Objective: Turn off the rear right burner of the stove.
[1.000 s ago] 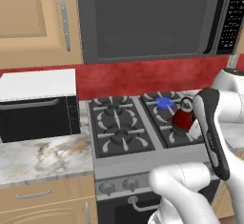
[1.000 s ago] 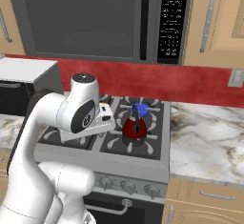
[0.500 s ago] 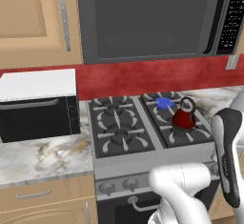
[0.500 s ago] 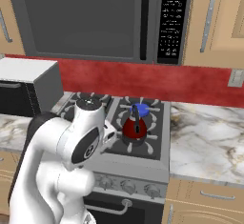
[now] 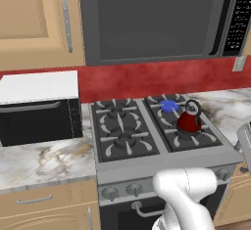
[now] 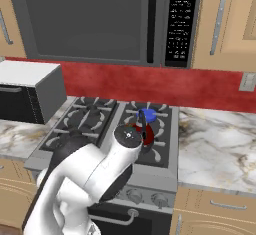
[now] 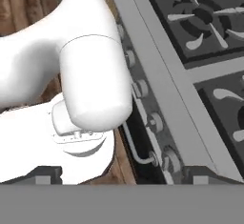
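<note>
The stove (image 5: 162, 163) stands in the middle of the counter run. Its rear right burner (image 5: 169, 105) shows a bright blue flame disc (image 6: 146, 114). A red kettle (image 5: 188, 121) sits just in front of that burner. Small round knobs (image 5: 135, 189) line the silver front panel (image 6: 150, 189). In the hand view the panel runs diagonally, with knobs (image 7: 155, 121) in a row above the oven handle (image 7: 136, 149). My gripper (image 7: 121, 178) is low, off the stove's front right, with its fingertips (image 7: 198, 176) far apart: open, holding nothing.
A black-and-white countertop oven (image 5: 39, 106) stands left of the stove. A microwave (image 5: 157, 18) hangs above it. Marble counter (image 6: 215, 139) stretches to the right. My white arm links (image 5: 188, 195) cover the middle of the stove's front panel.
My forearm and hand swung down and rightwards from beside the kettle, past the stove's front right corner. The blue flame still burns and the kettle has not moved.
</note>
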